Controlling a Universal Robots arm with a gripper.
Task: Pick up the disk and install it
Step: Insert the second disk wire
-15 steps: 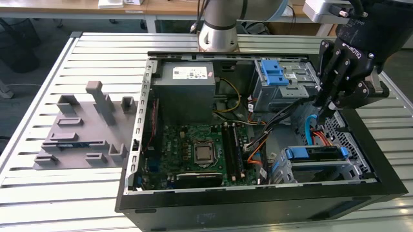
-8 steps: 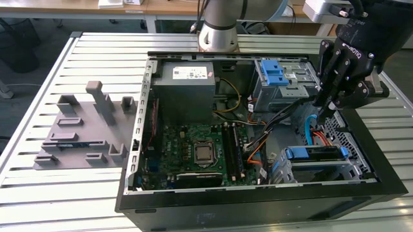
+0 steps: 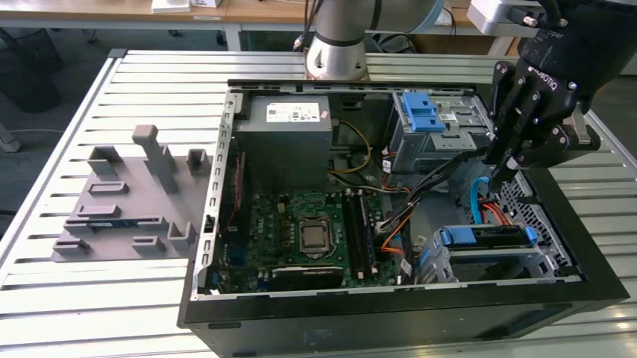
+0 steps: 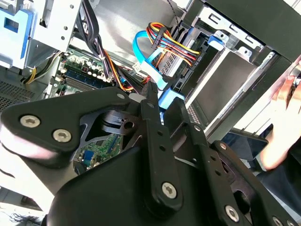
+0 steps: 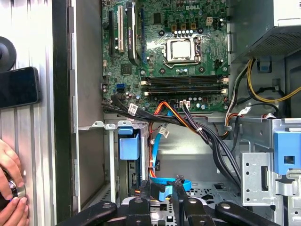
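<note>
Over the drive-bay side of the open computer case (image 3: 398, 309), at the exterior view's right, hangs the claw (image 3: 497, 170), pointing down into the cabling. It is partly open.

Item, the disk (image 3: 488, 237): standing on edge in the lower bay at the case's near corner on the exterior view's right, with blue rail tabs at both ends. It appears to be already in its slot and is apart from the claw.

Item, blue ribbon cable (image 3: 481, 198): looped directly under the claw and very near it in both wrist views.

Item, power supply (image 3: 289, 142): at the far edge of the case.

Item, a person's hand (image 5: 10, 188): resting on the bench (image 3: 60, 298) just outside the case wall.

Hazards, as judged:
- The claw could snag or drag the blue cable or the coloured wire bundle, pulling a plug loose.
- The disk could be left short of fully seated.
- The hand is close to the arm's working space.

Markings: a white sticker on the power supply and pale lettering on the claw body; the wording is not recorded.
</note>
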